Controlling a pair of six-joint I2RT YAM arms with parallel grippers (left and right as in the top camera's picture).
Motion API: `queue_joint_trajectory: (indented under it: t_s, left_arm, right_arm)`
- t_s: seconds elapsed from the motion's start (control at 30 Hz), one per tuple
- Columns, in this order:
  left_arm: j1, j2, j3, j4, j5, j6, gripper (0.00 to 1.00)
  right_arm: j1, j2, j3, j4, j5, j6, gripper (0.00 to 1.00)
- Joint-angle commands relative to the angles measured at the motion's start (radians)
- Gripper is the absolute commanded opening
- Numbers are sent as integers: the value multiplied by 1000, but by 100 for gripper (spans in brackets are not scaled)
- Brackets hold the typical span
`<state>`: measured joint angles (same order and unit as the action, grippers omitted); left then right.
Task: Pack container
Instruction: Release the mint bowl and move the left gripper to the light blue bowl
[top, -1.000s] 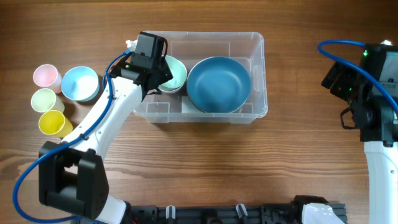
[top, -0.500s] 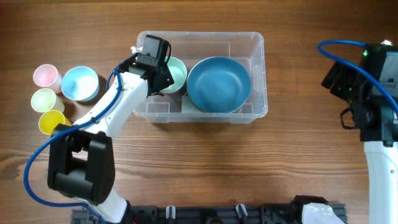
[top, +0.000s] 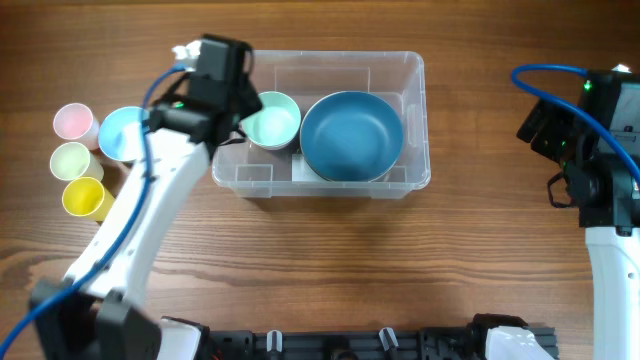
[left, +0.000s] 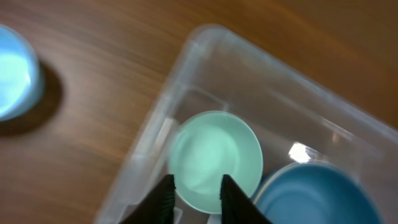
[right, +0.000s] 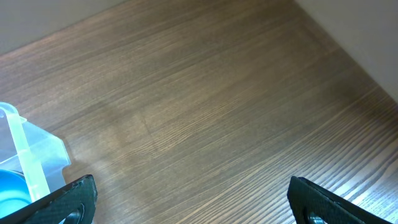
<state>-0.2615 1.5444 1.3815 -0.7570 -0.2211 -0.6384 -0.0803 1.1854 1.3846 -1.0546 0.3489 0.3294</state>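
Left gripper (left: 198, 199) over the container (top: 418, 120), right gripper (right: 193, 200) far at 3 o'clock.
The clear container sits mid-table (top: 330, 260), a little toward 12 o'clock. Inside it a mint bowl (top: 272, 122) lies at the 9 o'clock end, with a large blue bowl (top: 352, 135) just beside it at 3 o'clock. The left gripper hangs above the mint bowl, its fingers slightly apart and holding nothing. The right gripper's fingers stand wide apart over bare wood.

text: none legible | labels, brands: none legible | numbers, signs: none legible
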Motion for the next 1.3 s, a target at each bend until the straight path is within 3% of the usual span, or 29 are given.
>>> queue_joint_trajectory:
  t_s: [0.0,0.03,0.13,0.2,0.43,0.53,0.7,1.27]
  left_arm:
    - [143,-52,16,-74,-53,-191,43]
    - [185,-53,16,-101,-47,-233,50]
    - [313,-42,11,-168,-6,-362,88]
    - [411,-18,10,-185,80,-380,91]
    - [543,42,-12,-198,146,-426,87]
    - [560,72,-40,-197,145,-492,78]
    - [561,136,-72,-186,146,-579,77]
    - [561,303,-105,-47,145,-583,67]
  right_arm:
    - [-2,4,10,3,19,14,100]
    - [-2,4,10,3,19,14,99]
    - [-2,4,10,3,19,14,100]
    - [-2,4,10,3,19,14,100]
    - [-2,4,10,3,19,14,100]
    - [-2,4,10,3,19,14,100]
    - [-2,6,10,3,19,14,100]
    - [-2,10,10,3,19,14,100]
